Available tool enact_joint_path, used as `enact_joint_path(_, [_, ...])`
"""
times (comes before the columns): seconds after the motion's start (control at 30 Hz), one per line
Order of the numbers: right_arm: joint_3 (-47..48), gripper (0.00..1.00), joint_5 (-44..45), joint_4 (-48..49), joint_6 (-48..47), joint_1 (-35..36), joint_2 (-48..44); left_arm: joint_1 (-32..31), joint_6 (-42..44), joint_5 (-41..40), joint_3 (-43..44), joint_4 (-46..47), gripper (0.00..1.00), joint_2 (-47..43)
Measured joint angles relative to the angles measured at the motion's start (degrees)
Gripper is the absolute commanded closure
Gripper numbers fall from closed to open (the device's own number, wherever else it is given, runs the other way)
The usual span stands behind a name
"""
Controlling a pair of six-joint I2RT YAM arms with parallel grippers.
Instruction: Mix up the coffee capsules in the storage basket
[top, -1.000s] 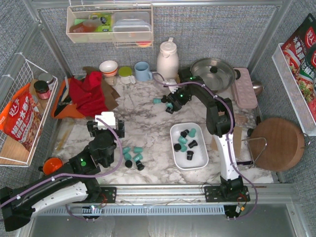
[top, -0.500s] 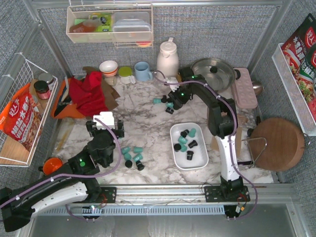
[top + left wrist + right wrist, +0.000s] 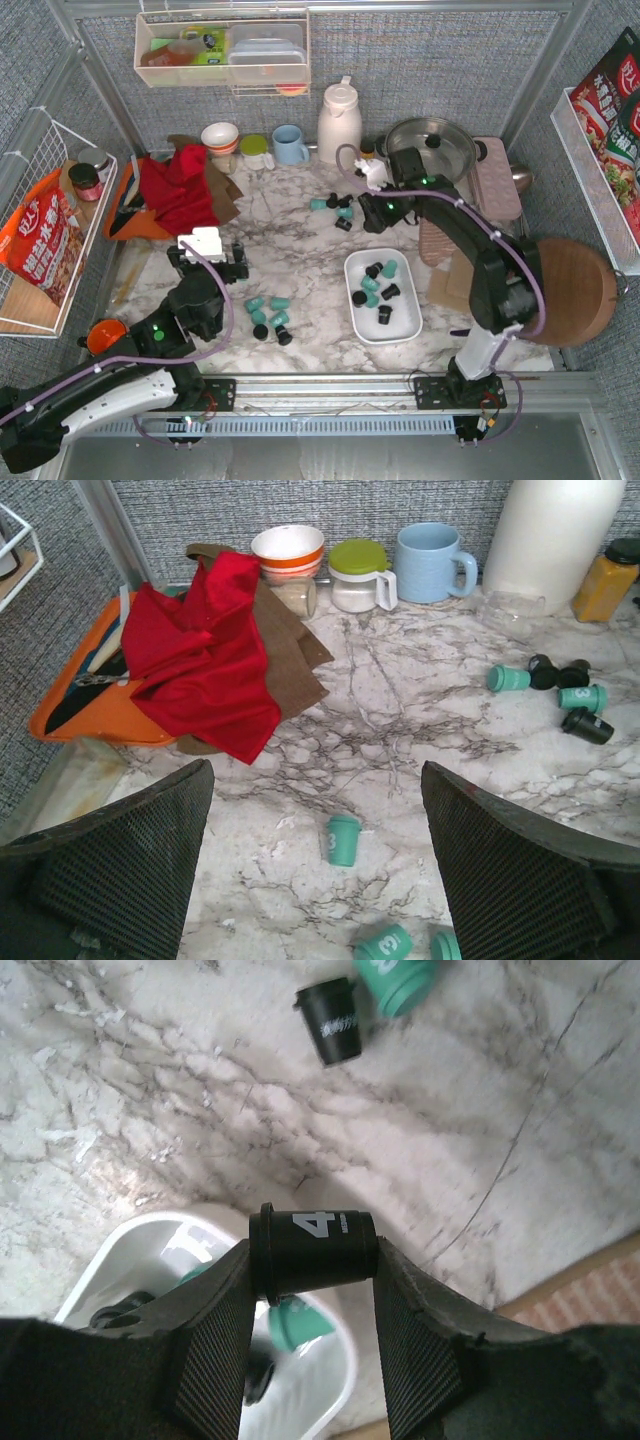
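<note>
**Black pod clamped just off the basket's rim**

A white-veined marble table top (image 3: 300, 250), fenced by grey woven panels, carried everything. Centre right in the top view lay the white, shallow, rounded-rectangular plastic storage basket (image 3: 404, 320). It held a mixed handful of teal and black cup-shaped coffee capsules (image 3: 378, 290).

Just above the basket in that frame hung the right gripper (image 3: 372, 208). Its wrist view showed the jaws drawn in to a middling gap and clamped on a black capsule printed with a white 4 (image 3: 312, 1250). This capsule lay crosswise between the two ribbed pads, flange to the left. The basket's rim curved through the lower left of that frame, behind the held capsule. A second black capsule (image 3: 332, 1022) lay on bare marble at the top.

The left gripper (image 3: 208, 262) sat centre left, its jaws spread wide and holding nothing. In its wrist view a teal capsule marked 3 (image 3: 343, 840) lay on its side low in the frame between the two fingers, touching neither.

A loose cluster of capsules (image 3: 268, 315) lay on the marble between the left gripper and the basket. A smaller cluster (image 3: 335, 208) lay just left of the right gripper.
</note>
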Motion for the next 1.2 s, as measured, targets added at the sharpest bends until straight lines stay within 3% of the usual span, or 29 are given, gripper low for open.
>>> enact_joint_path(0.33, [-23.96,0.53,4.02,10.1,11.23,4.5,-19.67,0.44,-1.27,2.62,0.44,-0.28,0.07,0.94])
enact_joint_path(0.6, [-36.17,0.5,11.23,12.09,18.14,9.27,-26.95,1.31,-1.6,2.95,0.72,-0.37,0.07,2.05])
enact_joint_path(0.83, [-41.0,0.44,18.29,12.11,21.7,10.47,-28.3,2.51,-1.68,3.23,0.74,-0.37,0.07,3.39])
enact_joint_path(1.2, [-40.13,0.34,19.82,13.03,23.78,11.23,-28.09,4.15,-2.51,4.72,0.9,-0.39,0.05,5.53])
